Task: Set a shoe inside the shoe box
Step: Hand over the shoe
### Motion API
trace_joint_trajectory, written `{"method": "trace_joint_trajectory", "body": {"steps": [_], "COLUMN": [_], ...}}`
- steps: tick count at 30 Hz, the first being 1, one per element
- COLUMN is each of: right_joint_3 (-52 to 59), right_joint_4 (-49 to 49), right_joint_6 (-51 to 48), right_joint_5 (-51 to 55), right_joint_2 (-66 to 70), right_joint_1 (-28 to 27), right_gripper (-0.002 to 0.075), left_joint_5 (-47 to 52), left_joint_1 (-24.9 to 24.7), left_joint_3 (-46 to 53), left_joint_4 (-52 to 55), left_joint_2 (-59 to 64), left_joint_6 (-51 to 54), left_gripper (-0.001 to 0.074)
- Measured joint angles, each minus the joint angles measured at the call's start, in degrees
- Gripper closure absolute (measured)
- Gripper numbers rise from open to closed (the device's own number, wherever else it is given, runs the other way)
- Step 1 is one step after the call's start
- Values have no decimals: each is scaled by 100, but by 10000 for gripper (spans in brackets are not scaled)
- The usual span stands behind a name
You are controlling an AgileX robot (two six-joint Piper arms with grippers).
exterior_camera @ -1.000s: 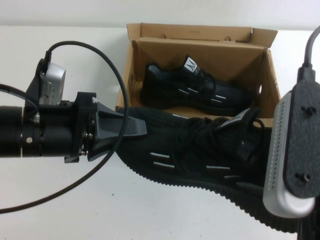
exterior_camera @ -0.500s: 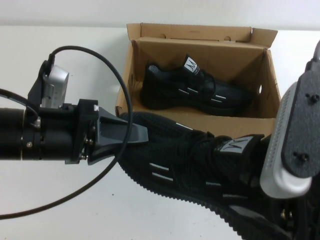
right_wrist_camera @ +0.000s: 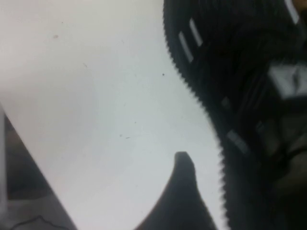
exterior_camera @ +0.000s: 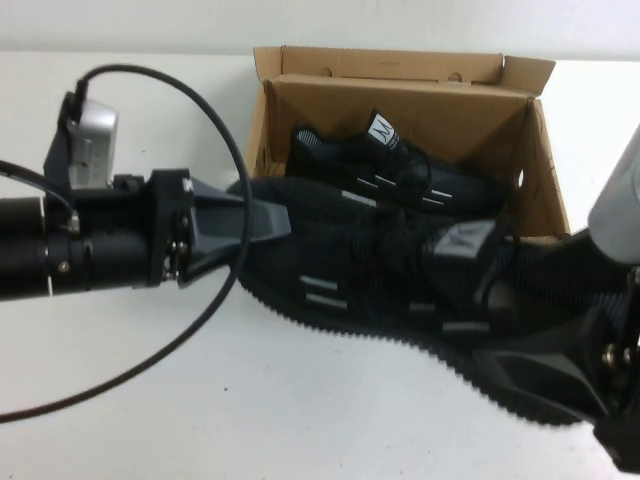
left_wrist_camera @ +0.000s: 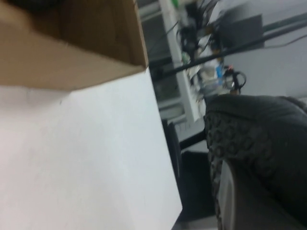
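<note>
One sneaker (exterior_camera: 400, 170) already lies in the shoe box (exterior_camera: 290, 65), while the shoe (exterior_camera: 390, 265) (outside, in the air) stays clamped at the toe by the left gripper (exterior_camera: 262, 222), its heel beside the right gripper (exterior_camera: 540, 375), jaws apart.

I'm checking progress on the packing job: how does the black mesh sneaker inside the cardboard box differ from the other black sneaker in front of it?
The black mesh sneaker in the box lies fully inside the brown cardboard shoe box, untouched. The other black sneaker hangs in the air outside the box, the left gripper shut on one end; the open right gripper sits by its other end. The outer sneaker looks larger, being nearer the camera. Both share white side dashes and a white tongue tag.
</note>
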Motion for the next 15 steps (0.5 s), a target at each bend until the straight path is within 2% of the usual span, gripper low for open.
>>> {"method": "trace_joint_trajectory", "body": {"steps": [3,10,15], "right_joint_3": [-10,-10,-10], "right_joint_4": [-180,-1037,-1091], "right_joint_6": [678,3582,4716], "right_joint_5": [88,67,-439], "right_joint_2": [-4,-4,-4], "right_joint_1": [0,0,0], "right_gripper": [223,224,224], "left_joint_5": [-151,-728,-867], "left_joint_1": [0,0,0], "left_joint_3": [0,0,0], "left_joint_4": [-386,-499,-511], "left_joint_2": [0,2,12], "left_joint_6": [322,725,927], "left_gripper": [611,613,614]}}
